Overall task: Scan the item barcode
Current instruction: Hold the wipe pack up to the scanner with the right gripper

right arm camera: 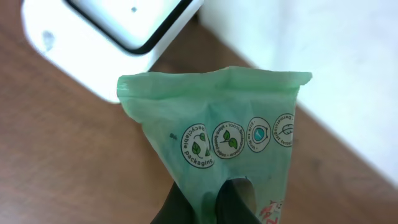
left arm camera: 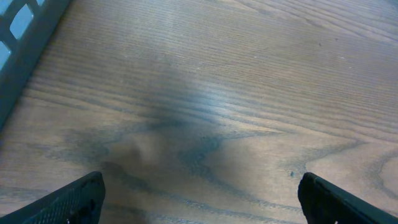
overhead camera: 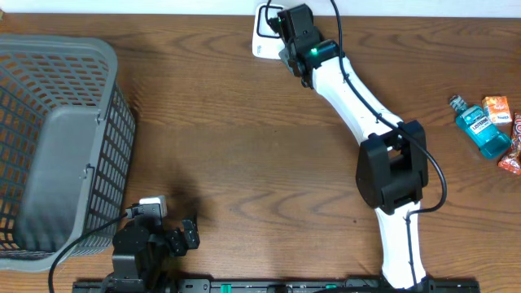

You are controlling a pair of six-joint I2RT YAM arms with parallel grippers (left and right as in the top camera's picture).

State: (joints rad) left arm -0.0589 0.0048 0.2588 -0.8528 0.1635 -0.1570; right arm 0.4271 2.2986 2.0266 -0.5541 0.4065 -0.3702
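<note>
A brown wooden table (overhead camera: 228, 146) with strong wavy grain fills the overhead view. Along its far edge runs a plain white wall (overhead camera: 423, 6). The light is soft and even, leaving a pale sheen on the wood and a faint dark shadow (overhead camera: 183, 203) near the front edge.

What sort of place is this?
Probably a mock shop checkout on a wooden table: a white scanner at the far edge, a grey basket on the left, a mouthwash bottle and snack packets on the right.
</note>
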